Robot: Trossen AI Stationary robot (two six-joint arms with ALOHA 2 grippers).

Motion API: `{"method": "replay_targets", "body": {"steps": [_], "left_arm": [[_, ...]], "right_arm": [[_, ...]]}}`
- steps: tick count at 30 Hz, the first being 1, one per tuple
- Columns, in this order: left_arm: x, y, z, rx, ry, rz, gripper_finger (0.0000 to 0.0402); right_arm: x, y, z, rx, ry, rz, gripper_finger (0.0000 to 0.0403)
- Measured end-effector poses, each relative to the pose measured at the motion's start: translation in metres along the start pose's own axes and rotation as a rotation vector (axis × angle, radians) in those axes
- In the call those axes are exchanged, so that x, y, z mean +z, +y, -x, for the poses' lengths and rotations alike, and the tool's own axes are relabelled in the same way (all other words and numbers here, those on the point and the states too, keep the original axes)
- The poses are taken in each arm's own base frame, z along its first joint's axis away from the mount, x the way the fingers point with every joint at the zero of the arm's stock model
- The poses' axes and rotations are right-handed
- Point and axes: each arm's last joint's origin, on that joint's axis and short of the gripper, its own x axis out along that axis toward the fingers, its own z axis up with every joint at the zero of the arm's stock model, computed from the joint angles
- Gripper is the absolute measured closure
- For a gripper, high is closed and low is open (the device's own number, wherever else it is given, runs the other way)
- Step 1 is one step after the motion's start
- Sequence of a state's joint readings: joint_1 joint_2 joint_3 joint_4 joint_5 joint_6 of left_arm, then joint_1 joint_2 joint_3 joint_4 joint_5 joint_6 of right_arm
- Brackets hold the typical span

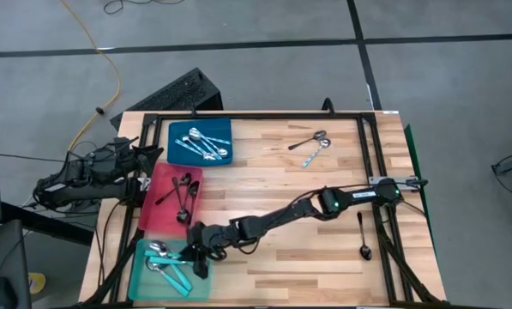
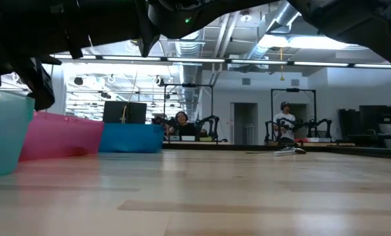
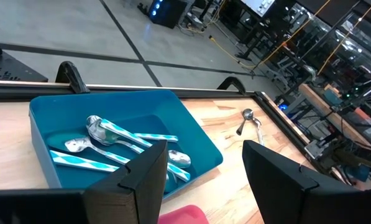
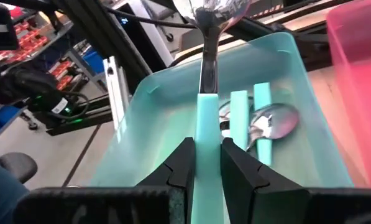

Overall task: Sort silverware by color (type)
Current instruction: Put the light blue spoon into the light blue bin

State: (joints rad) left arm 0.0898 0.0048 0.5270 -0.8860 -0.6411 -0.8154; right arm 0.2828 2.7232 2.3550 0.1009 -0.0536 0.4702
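Right gripper [image 4: 204,165] over the teal tray [image 1: 140,279], fingers pinched on a turquoise-handled spoon [image 4: 205,81], bowl end pointing away from the wrist. More turquoise-handled spoons [image 1: 165,266] lie in that tray. Red tray [image 1: 157,184] beyond holds black spoons [image 1: 181,196]. Left gripper [image 3: 204,171] waits, fingers apart and empty, by the blue tray [image 1: 177,154].

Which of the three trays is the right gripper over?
The teal tray, at the near-left corner beside the red tray; the right gripper holds a turquoise-handled spoon above it.
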Motion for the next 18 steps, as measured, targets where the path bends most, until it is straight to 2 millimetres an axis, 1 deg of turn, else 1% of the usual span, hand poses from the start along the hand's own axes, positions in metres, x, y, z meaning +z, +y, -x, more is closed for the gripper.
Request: {"method": "replay_targets", "body": {"steps": [6,18], "left_arm": [[0.000,0.000,0.000,0.001,0.000,-0.001,0.0207],[0.000,0.000,0.000,0.002,0.001,-0.002,0.0207]], "right_arm": [[-0.012,-0.008,-0.005,0.012,0.021,-0.036,0.0321],[-0.015,-0.011,-0.006,0.023,0.052,-0.058,0.0317]]}}
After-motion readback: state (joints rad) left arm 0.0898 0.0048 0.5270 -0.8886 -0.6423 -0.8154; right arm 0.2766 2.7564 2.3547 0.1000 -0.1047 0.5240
